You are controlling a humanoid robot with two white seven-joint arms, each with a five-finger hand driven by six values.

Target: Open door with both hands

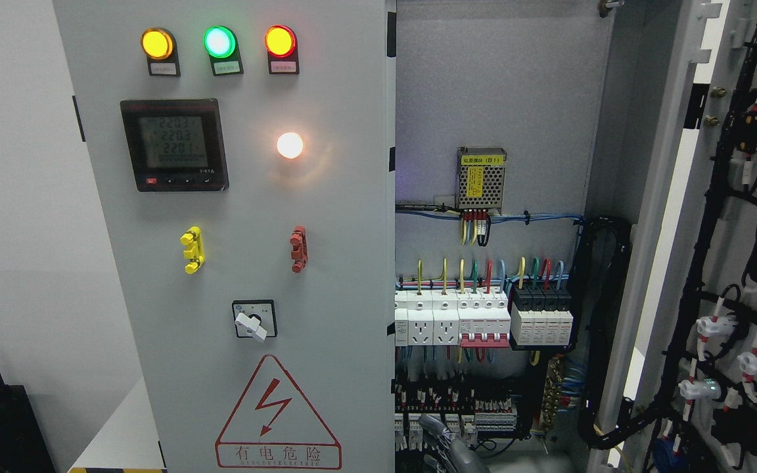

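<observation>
While the left door (247, 236) of the grey electrical cabinet stands closed and faces us, the right door (733, 263) is swung wide open at the picture's right, so we see its inner face with black cable bundles and the backs of lamps. On the closed door we see three round lamps (218, 41) in a row near the top, amber, green and red, all lit. Below them sits a black digital meter (174, 145), and to its right a glowing white lamp (290, 145). Lower down are a yellow handle (192, 249) and a red handle (298, 249), then a rotary switch (253, 320), and at the bottom a red triangular warning sign (278, 415) with a lightning bolt. Through the opening we see the cabinet's interior: a small perforated power supply (481, 177) on the back panel, and beneath it a row of white breakers (452, 318) with coloured wires. At the bottom edge, just below the terminals, a grey shape (447, 443) shows; we cannot tell whether it is a hand, nor how any fingers stand.
</observation>
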